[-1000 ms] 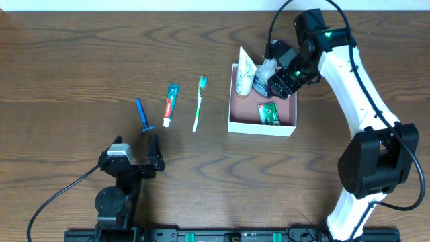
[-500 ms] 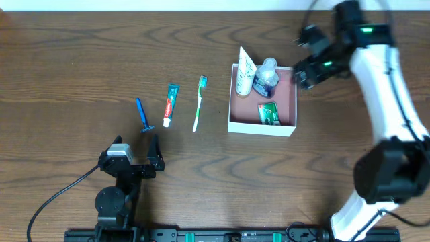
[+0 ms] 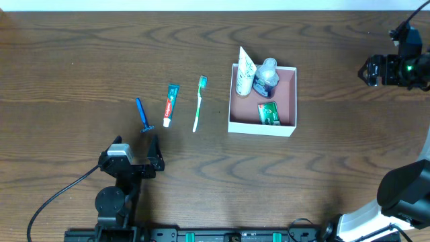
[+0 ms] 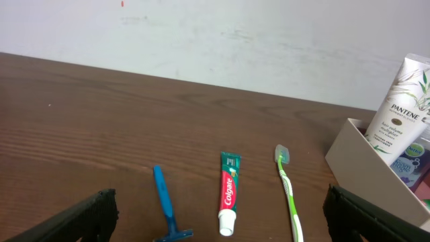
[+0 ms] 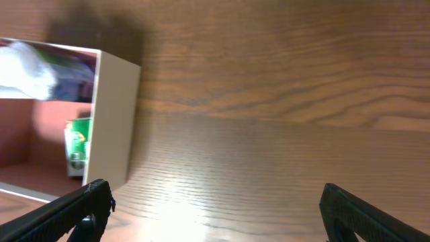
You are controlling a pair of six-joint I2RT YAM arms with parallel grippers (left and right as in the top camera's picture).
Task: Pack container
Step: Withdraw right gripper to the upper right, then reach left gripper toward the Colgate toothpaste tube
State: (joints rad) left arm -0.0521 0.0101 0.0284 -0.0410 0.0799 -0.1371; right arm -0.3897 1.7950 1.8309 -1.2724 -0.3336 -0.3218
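Centrally, container (image 3: 261, 128) on table (image 3: 67, 54), right hand (image 5: 215, 208) released well past its wall, left hand (image 4: 216, 212) released by front edge

The table (image 3: 80, 54) is brown with wavy wood lines, the container (image 3: 261, 128) is white outside and pink inside, the razor (image 3: 142, 114) is blue, the toothbrush (image 3: 199, 102) is green and white, and the toothpaste (image 3: 170, 104) is red, white and green.

A dark brown worktop (image 3: 67, 54) with bold, wavy wood grain fills the overhead view. Behind the worktop's far edge rises a plain off-white wall (image 4: 201, 40), faintly scuffed, with a tiny red mark (image 4: 122, 3) high up. A soft pale glare (image 5: 178, 214) lies on the worktop's surface.
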